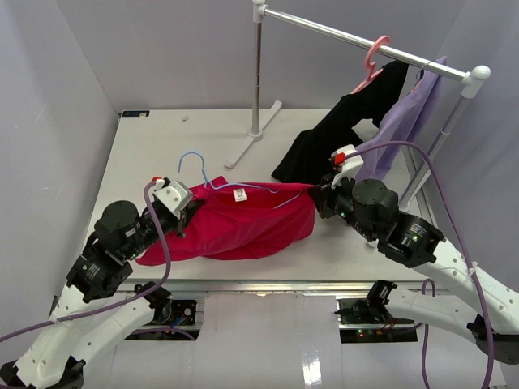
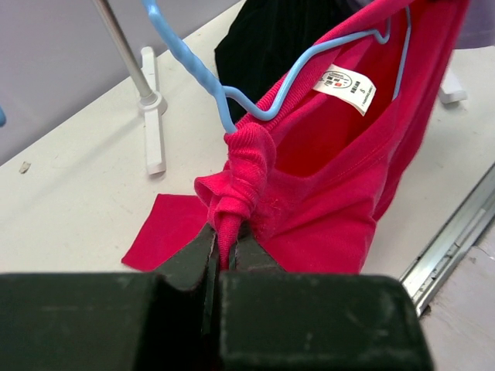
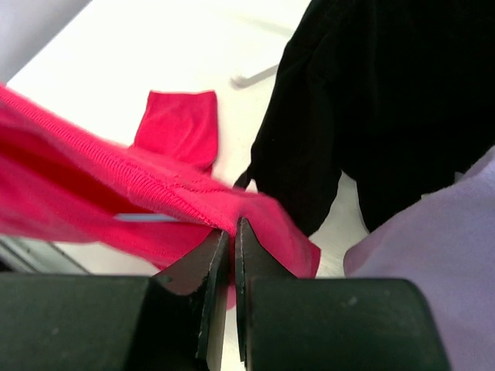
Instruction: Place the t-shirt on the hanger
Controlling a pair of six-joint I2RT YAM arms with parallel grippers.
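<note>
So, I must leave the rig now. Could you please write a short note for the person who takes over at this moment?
Left hand: shut on the bunched collar of the red t-shirt.
Right hand: shut on the shirt's opposite edge.
The shirt is stretched between them over the table. The blue hanger runs into the neck opening, with its hook sticking out.
Done: hanger partly inside the neck.
Left: probably seat both shoulders on it, then release.
</note>
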